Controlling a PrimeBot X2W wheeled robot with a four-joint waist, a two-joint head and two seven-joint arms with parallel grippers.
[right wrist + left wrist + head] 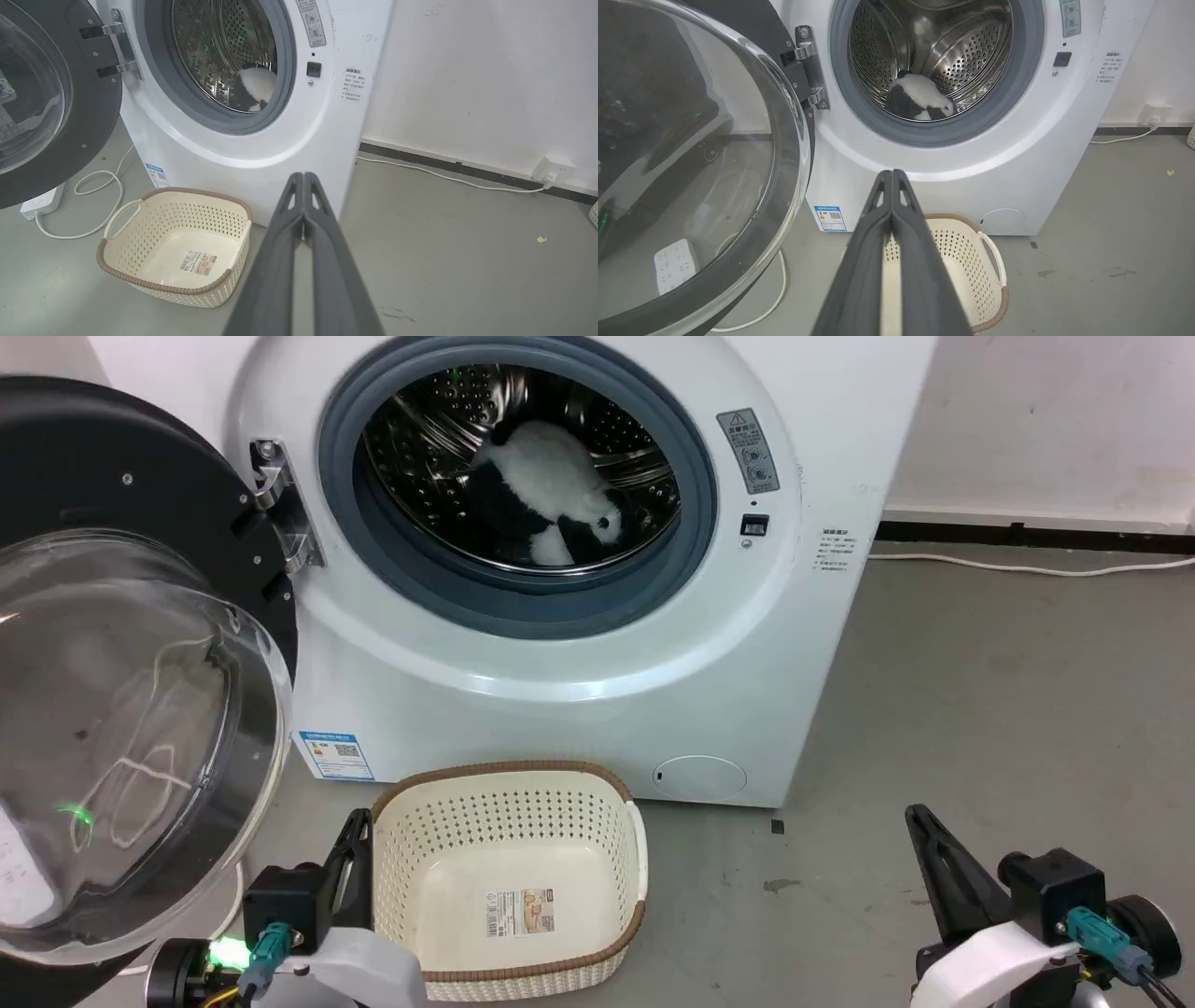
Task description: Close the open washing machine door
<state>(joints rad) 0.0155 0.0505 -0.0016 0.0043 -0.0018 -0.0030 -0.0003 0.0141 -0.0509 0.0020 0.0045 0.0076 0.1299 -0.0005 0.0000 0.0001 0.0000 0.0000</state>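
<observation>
Cut off: door [131, 691] runs past head view's left edge; black-and-white toy [551, 490] in drum [429, 439] partly seen.
Door: wide open, left of washing machine [560, 700], on its hinge [280, 504]; black rim, clear bulging glass.
Left gripper [892, 174]: fingers together, empty.
Right gripper [303, 176]: fingers together, empty.

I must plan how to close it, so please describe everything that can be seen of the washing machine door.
The door is round: a wide glossy black rim with small screws, and a clear glass bowl bulging toward the robot. It stands wide open at the left of the machine, held by a metal hinge. The glass shows reflections. The shut left hand is near its lower edge, not touching.
</observation>
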